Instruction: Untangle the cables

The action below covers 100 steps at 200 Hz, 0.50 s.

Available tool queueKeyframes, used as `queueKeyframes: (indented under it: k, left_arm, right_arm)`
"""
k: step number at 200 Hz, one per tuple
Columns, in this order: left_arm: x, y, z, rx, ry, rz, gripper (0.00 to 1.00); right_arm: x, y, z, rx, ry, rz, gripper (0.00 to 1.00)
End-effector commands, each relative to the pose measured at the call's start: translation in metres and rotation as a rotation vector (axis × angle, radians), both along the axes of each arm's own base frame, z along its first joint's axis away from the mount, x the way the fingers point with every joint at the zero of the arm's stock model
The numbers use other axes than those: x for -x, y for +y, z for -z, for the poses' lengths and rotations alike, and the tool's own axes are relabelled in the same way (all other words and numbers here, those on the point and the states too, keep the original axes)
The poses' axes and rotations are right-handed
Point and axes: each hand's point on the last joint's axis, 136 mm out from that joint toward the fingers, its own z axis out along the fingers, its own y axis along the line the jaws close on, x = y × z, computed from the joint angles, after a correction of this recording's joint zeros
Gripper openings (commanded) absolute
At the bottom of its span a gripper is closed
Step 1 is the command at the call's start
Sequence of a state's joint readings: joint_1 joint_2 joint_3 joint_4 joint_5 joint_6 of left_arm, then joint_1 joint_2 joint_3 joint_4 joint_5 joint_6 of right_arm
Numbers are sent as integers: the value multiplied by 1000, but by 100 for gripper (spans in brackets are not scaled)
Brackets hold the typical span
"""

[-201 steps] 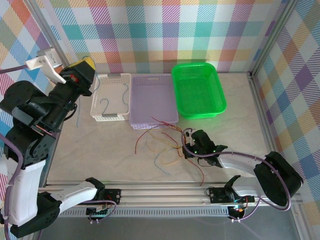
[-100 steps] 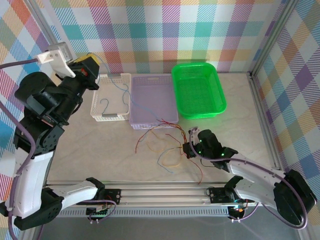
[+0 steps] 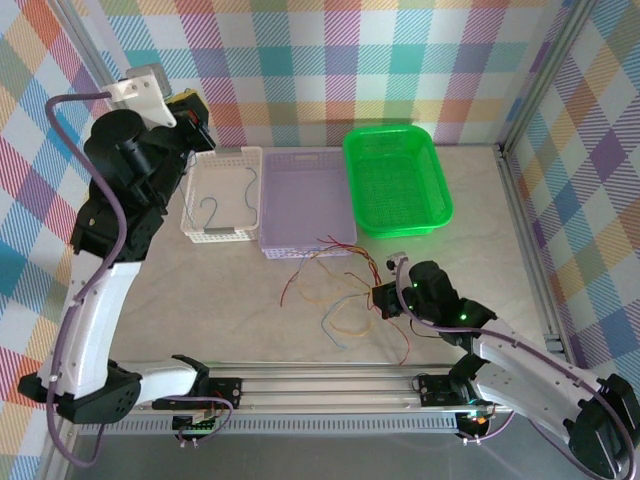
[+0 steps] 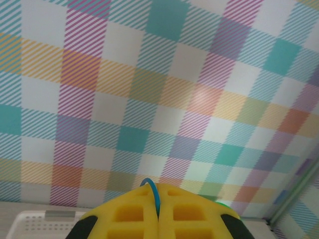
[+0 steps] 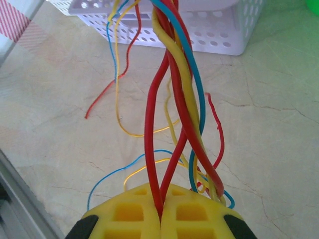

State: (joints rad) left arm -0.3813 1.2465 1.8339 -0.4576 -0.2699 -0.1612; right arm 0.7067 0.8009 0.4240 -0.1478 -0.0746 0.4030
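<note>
Right gripper (image 3: 385, 298) low over the table (image 3: 200, 300), a little right of the middle, yellow pads (image 5: 134, 196) pressed together on a red cable (image 5: 149, 124) folded into the seam between them. From that pinch, a twisted bundle of cables (image 3: 335, 285) in red, yellow and blue, running toward the near wall of the lilac basket (image 3: 300, 250), a few strands lying over its rim. Loose ends fanned out on the bare tabletop just left of the bundle.

Left gripper (image 3: 192, 104) high above the far-left corner, aimed at the chequered wall (image 4: 149, 99), fingers closed on a thin blue cable (image 4: 151, 188) looped up between them. Below it a white basket (image 3: 215, 236), touching the lilac one, with blue wire (image 3: 251, 188) curled inside. Unclear whether joined to the pinched strand. Green basket (image 3: 400, 230) just beside the lilac one, toward the far-right corner.
</note>
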Motion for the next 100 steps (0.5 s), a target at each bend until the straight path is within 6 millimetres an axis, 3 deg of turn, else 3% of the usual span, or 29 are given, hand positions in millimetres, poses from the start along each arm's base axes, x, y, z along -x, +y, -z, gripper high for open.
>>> queueKeyframes:
  k: [1, 63, 100]
  left_arm:
    - [-20, 14, 3, 33, -15, -40, 0]
    - [-68, 37, 50, 54, 66, -116, 0]
    - [-90, 39, 75, 57, 117, -125, 0]
  right_arm:
    - [2, 8, -29, -50, -44, -46, 0]
    - [12, 10, -67, -99, -88, -99, 0]
    - [17, 9, -83, -119, -110, -115, 0]
